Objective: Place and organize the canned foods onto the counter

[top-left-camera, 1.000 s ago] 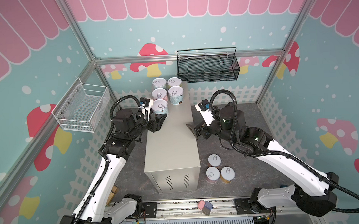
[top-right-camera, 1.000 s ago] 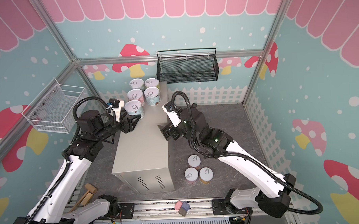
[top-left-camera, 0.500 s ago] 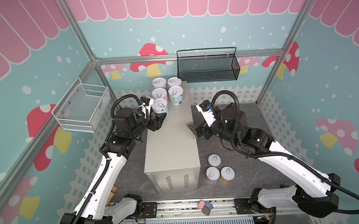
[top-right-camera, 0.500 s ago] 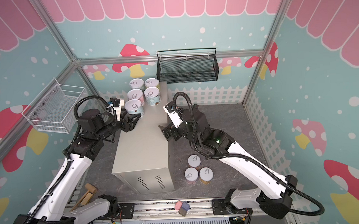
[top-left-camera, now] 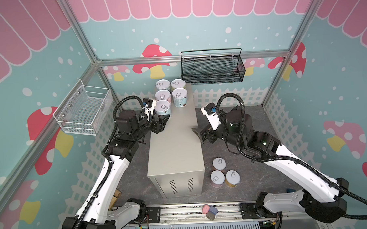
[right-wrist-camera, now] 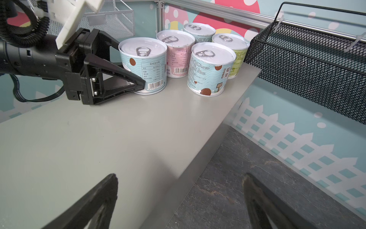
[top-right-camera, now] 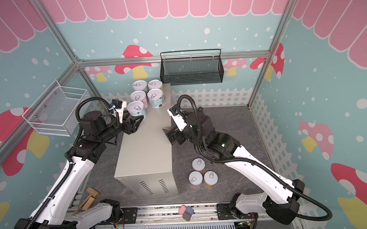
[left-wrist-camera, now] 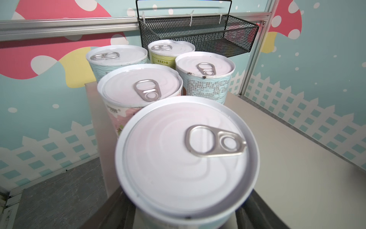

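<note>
The left gripper [right-wrist-camera: 141, 84], fingers partly open, is touching the light blue can [right-wrist-camera: 143, 59] on the counter [right-wrist-camera: 99, 138] — a skewed push could be tipping it off the near edge — while the right gripper [right-wrist-camera: 180, 178] is hovering wide open.

You get bright, even light from overhead in both top views, and they stay sharp from edge to edge. Shadows are soft: the cans [top-left-camera: 179, 96] at the 12 o'clock end of the counter [top-left-camera: 175, 144] drop only faint ones. In the left wrist view the nearest can [left-wrist-camera: 186, 158] is out of focus and bulges with wide-angle stretch; the cans behind it are crisper. In the right wrist view the jaws of the right gripper [right-wrist-camera: 180, 176] blur into dark shapes, while the rest reads sharp.
</note>
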You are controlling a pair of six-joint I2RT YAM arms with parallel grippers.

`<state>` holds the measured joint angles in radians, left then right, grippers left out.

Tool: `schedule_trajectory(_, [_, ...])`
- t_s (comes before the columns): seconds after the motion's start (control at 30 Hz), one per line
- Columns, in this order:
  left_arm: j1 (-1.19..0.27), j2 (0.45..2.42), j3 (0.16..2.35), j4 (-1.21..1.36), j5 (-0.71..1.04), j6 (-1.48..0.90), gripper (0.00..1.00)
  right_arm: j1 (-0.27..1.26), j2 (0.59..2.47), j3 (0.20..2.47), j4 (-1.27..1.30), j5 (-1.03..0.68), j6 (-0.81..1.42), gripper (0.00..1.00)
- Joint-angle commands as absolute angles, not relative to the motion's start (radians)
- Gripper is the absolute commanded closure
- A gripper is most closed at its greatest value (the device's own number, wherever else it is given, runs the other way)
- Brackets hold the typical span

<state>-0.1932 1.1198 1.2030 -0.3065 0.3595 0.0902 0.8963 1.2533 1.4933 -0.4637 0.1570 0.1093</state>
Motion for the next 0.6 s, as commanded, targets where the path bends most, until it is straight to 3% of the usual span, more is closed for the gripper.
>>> schedule_trajectory(0.0, [-0.18,1.138,1.218,-0.35,0.35,0.094,0.29,0.893,1.233,1.485,-0.449,0.156,0.115,0.01])
schedule_trajectory(0.57, [-0.178,1.141,1.22,-0.348,0.386,0.086,0.26,0.893,1.221,1.484,-0.451,0.156,0.117,0.01])
